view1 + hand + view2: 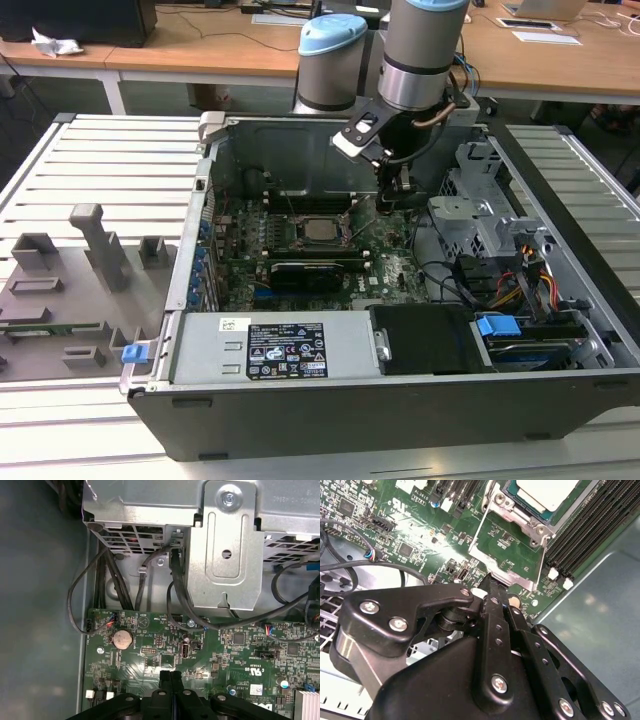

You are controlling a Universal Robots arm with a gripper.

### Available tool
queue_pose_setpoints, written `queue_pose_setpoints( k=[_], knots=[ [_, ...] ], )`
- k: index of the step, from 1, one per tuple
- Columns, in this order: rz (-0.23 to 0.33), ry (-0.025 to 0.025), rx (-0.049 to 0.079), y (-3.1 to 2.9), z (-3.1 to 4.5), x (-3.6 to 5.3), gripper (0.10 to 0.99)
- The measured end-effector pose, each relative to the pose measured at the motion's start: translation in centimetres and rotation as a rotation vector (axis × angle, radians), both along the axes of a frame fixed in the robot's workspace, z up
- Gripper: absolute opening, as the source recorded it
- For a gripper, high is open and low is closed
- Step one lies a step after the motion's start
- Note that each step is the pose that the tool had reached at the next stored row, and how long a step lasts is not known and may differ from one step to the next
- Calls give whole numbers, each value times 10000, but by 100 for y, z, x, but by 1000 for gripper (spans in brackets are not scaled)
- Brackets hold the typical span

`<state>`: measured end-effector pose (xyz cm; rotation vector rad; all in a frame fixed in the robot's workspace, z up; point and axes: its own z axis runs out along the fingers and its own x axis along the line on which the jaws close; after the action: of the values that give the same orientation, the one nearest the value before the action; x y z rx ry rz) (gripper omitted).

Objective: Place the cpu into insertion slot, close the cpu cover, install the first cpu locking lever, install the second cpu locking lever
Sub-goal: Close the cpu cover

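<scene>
Shows the small flat square cpu (545,492), dull silver metal on top, seated in the square black metal-rimmed insertion slot (296,232) amid the green motherboard (150,655); shows the thin silvery windowed frame of the cpu cover (520,522) standing open, swung out from the chip toward the gripper. Has the black two-fingered gripper (492,582) pinched shut, tips together with nothing visible between them, hovering just beside the socket's metal frame, on the exterior view's right of it; touching it or not, cannot say.

Looks light and rigid, as chips go; probably slick on the metal top and fragile at the contact face and pale edge; best taken by two opposite edges, never squeezed across the top; seated as it is, offers little edge to grasp. Seems thin and springy, as for the cover; better pushed on its frame than through the window.

Crowds the socket with long narrow black memory slots (590,525) close on one side; puts a black rectangular card (315,270) just beside it on the near side in the exterior view; strings loose black cables (115,580) over the case floor by a silver sheet-metal drive bracket (225,545); keeps a round coin cell (121,639) near the gripper. Sets the open grey computer case (350,410) on a slatted pale metal bench (100,150).
</scene>
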<state>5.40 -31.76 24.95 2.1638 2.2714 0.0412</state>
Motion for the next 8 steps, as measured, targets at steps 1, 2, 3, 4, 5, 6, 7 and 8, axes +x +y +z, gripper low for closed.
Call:
queue_pose_setpoints(
  k=[1, 2, 3, 4, 5, 6, 7, 8],
  knots=[
    [1, 0, -1, 0, 0, -1, 106],
    [1, 0, -1, 0, 0, -3, 106],
    [0, 0, -1, 0, 0, -5, 106],
    [0, 0, 0, 0, 0, -8, 106],
    [0, 0, 0, 0, 0, -12, 106],
    [0, 0, 0, 0, 0, -13, 106],
    [1, 0, -1, 0, 0, -16, 106],
    [0, 0, 0, 0, 0, -18, 106]
  ],
)
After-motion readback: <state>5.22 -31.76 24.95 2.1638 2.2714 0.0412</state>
